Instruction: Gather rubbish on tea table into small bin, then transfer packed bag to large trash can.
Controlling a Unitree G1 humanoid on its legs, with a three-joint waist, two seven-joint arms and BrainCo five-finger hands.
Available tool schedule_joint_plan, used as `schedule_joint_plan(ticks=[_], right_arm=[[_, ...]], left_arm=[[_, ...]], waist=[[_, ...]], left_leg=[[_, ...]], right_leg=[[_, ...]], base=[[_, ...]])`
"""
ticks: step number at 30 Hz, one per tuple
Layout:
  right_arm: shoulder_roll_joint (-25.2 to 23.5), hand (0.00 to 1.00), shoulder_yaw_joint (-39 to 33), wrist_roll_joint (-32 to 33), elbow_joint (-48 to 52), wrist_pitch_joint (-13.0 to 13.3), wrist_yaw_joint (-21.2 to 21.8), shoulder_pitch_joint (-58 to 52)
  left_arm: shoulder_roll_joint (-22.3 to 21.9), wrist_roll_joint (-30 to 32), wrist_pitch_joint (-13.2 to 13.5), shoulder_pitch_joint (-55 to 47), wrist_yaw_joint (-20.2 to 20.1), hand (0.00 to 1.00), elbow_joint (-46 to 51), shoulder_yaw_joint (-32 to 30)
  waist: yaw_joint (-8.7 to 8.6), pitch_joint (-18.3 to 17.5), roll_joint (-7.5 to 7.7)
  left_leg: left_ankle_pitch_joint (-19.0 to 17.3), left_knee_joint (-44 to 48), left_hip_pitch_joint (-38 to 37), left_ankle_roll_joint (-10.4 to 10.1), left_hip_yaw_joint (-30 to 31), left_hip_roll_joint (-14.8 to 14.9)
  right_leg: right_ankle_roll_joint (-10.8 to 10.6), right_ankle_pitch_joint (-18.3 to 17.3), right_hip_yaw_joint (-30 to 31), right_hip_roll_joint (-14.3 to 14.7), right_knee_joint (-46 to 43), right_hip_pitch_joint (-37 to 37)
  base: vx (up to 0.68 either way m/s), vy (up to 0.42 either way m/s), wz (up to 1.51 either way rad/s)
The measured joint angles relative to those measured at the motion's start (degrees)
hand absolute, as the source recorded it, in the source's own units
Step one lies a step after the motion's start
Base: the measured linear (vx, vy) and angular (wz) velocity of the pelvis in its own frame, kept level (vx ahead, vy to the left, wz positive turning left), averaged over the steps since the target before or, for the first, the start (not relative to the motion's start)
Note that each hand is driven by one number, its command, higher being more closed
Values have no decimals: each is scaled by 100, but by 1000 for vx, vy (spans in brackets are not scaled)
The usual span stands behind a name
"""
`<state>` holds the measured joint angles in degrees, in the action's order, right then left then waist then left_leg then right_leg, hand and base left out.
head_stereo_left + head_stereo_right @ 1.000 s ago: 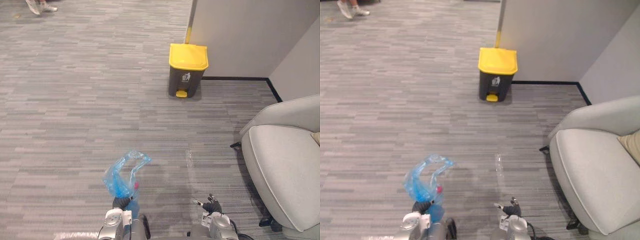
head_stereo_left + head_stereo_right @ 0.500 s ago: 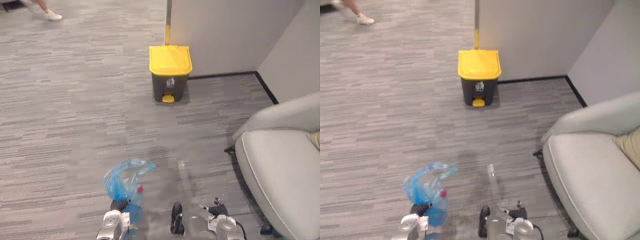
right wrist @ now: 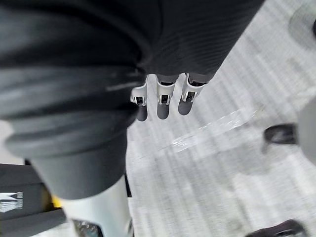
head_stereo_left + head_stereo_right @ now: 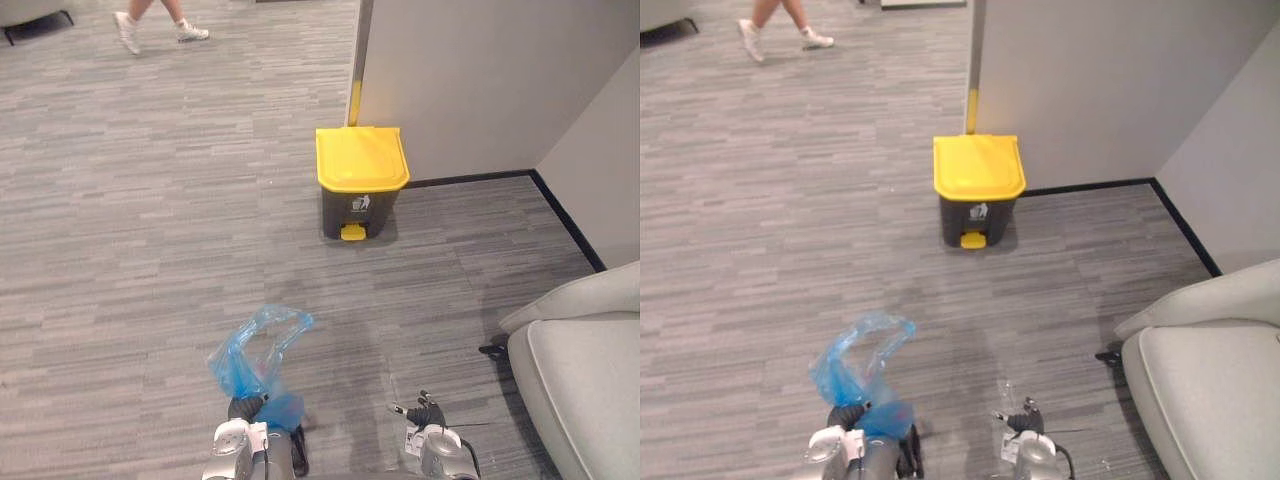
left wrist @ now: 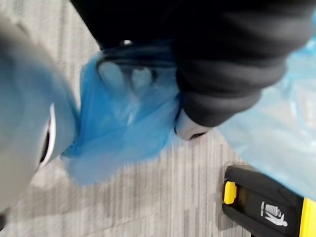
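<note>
The left hand [image 4: 243, 408] has its fingers closed on the neck of the translucent blue plastic bag [image 4: 235, 372], held off the grey carpeted floor [image 4: 150, 250] for carrying. The dark grey pedal bin with a yellow lid [image 4: 360, 180] stands ahead, open carpet between, a pale grey armchair [image 4: 580, 380] rightward. The right hand [image 4: 425, 412] hangs empty, fingers [image 3: 163, 106] seemingly relaxed.
</note>
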<state>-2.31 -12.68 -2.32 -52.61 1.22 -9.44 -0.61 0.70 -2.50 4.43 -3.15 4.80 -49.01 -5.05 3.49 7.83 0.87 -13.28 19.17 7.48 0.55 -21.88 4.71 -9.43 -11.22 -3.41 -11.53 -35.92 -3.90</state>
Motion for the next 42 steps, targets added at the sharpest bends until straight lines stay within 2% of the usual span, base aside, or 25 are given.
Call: schedule_joint_plan(ticks=[2,4,7,8,9,11,13,14,15,16,17,18,20,22,23,25,26,27,29,32,35,36,38,41,42], right_arm=[[-5,0,67,0,6,-1,5,-70],[5,0,81,-2,50,10,3,-65],[19,0,90,-4,30,22,4,-35],[25,0,91,-4,-4,25,5,43],[37,0,98,-4,-75,26,7,23],[188,0,44,-4,-133,18,7,110],[310,0,-79,-4,-228,3,-4,209],[315,0,-86,-4,-231,-10,-5,175],[278,0,-72,0,-228,-21,2,55],[263,0,-3,8,-193,-20,2,17],[260,0,33,10,-188,-19,0,19],[243,0,104,14,-135,-13,-3,32],[209,0,147,22,-26,-9,0,37],[167,0,143,23,0,-11,-2,49],[151,0,131,23,21,-12,-6,67],[126,0,18,25,43,-12,-21,5],[128,0,-19,26,-29,-39,-25,-23],[5,0,-16,25,-31,-45,-19,-75],[-49,0,-32,22,-24,-45,-13,-85],[-45,0,-38,18,-12,-33,-2,-42],[-48,0,-13,5,-9,-25,20,-73],[-66,0,-1,3,-12,-26,34,-69],[-38,0,10,-2,-1,-23,38,-46],[-26,0,27,-5,-12,-13,37,-24],[-20,0,71,-10,-50,-13,39,-32]], left_arm=[[76,0,-15,-24,9,100,-5,49],[103,-3,-23,-27,38,100,-13,41],[63,-3,-25,40,59,100,-17,-21],[93,-3,-18,73,64,100,-40,-21],[205,0,-9,116,64,100,-167,-8],[133,4,-21,203,66,100,-405,-11],[65,9,-18,196,67,100,-407,-37],[47,10,-19,187,65,100,-405,-67],[17,10,-17,210,48,100,-368,-72],[-25,10,-15,232,31,100,-265,-80],[-46,7,-13,201,22,100,-224,-79],[-107,5,-5,154,-9,100,-106,-84],[-206,1,-6,125,-20,100,14,-125],[-222,1,-10,88,-34,100,16,-141],[-226,1,-11,73,-42,100,18,-155],[-248,0,-10,71,-48,100,36,-171],[-240,-1,-13,51,-48,100,-23,-165],[-144,-1,-7,33,-44,100,-14,-152],[-67,5,-16,88,-45,100,-17,-116],[-19,7,-15,25,-44,100,-80,-64],[39,9,-23,5,-40,100,-168,-40],[97,7,-22,20,-27,100,-220,-38],[116,5,-28,19,-1,100,-237,-45],[113,4,-27,20,1,100,-259,-64],[134,3,-23,17,0,100,-332,-60]], waist=[[-50,3,-8],[-78,-9,43],[-161,7,25],[-205,12,16],[-299,-3,127],[-326,-23,-75],[-313,41,-227],[-321,62,-263],[-315,68,-264],[-297,87,-226],[-288,93,-212],[-258,109,-181],[-181,112,-192],[-45,104,-180],[-9,122,-159],[-15,82,-237],[2,55,-179],[-54,-51,28],[-12,-100,153],[10,-83,118],[0,-55,8],[-58,-17,-53],[-72,-8,-43],[-101,-11,-38],[-116,-46,20]], left_leg=[[-161,-16,-267,-21,-13,-19],[-311,-139,-638,-60,-72,-26],[-364,-503,-1078,-126,-40,18],[-389,-646,-1220,-245,16,56],[-387,-843,-1365,-357,191,-80],[-305,-998,-1482,-490,438,49],[-107,-957,-1566,-618,716,173],[-83,-788,-1556,-648,769,191],[-45,-61,-1364,-705,857,344],[186,1321,-870,-712,920,548],[265,1782,-668,-685,933,636],[89,2855,-192,-542,851,850],[-137,3354,371,-457,792,1023],[-260,2875,684,-449,660,1065],[-250,2241,824,-449,657,992],[209,783,864,-447,810,794],[631,537,783,-471,850,605],[637,265,724,-390,788,319],[463,324,728,-247,623,159],[245,279,421,-176,444,79],[61,67,-138,-140,234,55],[2,16,-276,-92,190,60],[-74,-142,-503,-79,182,63],[-94,-425,-828,-201,164,142],[-56,-554,-959,-372,151,121]], right_leg=[[64,-119,85,-14,-1195,-618],[358,-361,-199,19,-1500,-1222],[574,-523,-711,263,-646,-1604],[648,-305,-789,493,260,-1681],[961,528,-664,622,1198,-1587],[1101,469,-728,779,1235,-1452],[1208,186,-877,811,1144,-1336],[1227,145,-932,834,1179,-1211],[1259,113,-1037,878,1383,-876],[1265,102,-1093,899,1697,-431],[1278,85,-1091,899,1802,-285],[1275,-43,-1036,913,2048,54],[1219,-115,-946,944,2187,283],[1161,-139,-804,894,2228,463],[1071,-183,-737,805,2242,566],[762,-338,-679,696,2212,686],[592,-429,-505,605,2230,704],[564,-401,-372,399,2376,700],[415,-274,-290,205,2457,712],[301,-202,-93,76,2046,697],[168,54,109,-41,194,-37],[231,-18,108,-89,-560,-415],[404,-375,-97,-24,-883,-763],[580,-531,-578,263,-274,-1115],[656,-310,-611,465,517,-1199]], base=[[322,72,-1],[386,-4,-4],[336,-86,9],[353,-138,37],[464,-160,41],[426,-132,15],[427,-179,11],[407,-170,42],[466,-155,46],[390,-124,38],[361,-53,15],[270,44,-9],[279,82,-29],[252,156,-44],[264,223,-29],[262,265,-15],[265,277,6],[267,258,9],[290,208,-3],[223,167,-30],[199,99,-31],[216,61,-13],[163,-26,-5],[228,-113,0],[314,-160,6]])
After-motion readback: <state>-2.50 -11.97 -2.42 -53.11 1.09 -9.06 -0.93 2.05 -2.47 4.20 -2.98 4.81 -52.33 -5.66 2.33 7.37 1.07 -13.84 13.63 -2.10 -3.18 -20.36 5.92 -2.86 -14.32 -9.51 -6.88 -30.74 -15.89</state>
